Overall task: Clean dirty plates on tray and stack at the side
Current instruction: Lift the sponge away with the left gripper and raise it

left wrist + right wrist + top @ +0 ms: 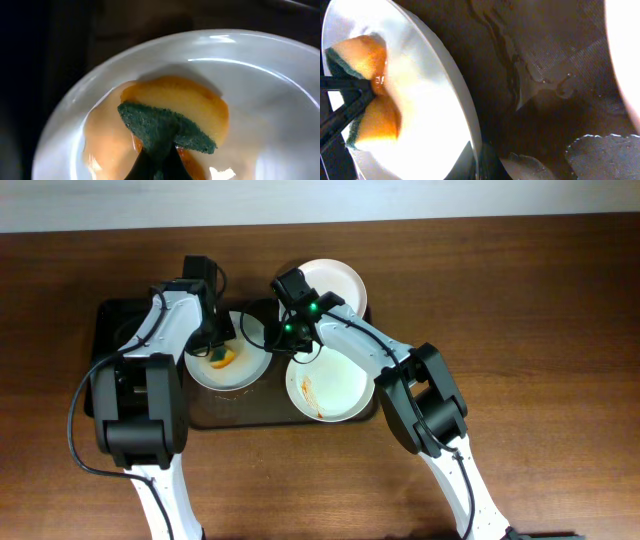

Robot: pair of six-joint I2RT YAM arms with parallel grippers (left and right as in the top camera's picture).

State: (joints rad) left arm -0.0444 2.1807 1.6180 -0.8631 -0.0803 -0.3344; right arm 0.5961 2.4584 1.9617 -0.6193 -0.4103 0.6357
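Three white plates lie on the dark tray (240, 410). My left gripper (218, 348) is shut on a yellow-and-green sponge (223, 360) and presses it onto the left plate (248, 370). In the left wrist view the sponge (165, 125) sits folded in the jaws (160, 167) on the wet, orange-tinted plate (260, 100). My right gripper (287, 337) is shut on that plate's right rim (470, 125), with the jaws (482, 162) on either side of it. A second plate (335, 380) at the front right has an orange-red smear. A third plate (338, 280) lies at the back right.
A narrower black tray (105, 330) lies to the left of the big one, under my left arm. The tray floor (545, 60) is wet with puddles. Brown tabletop (540, 330) surrounds the trays.
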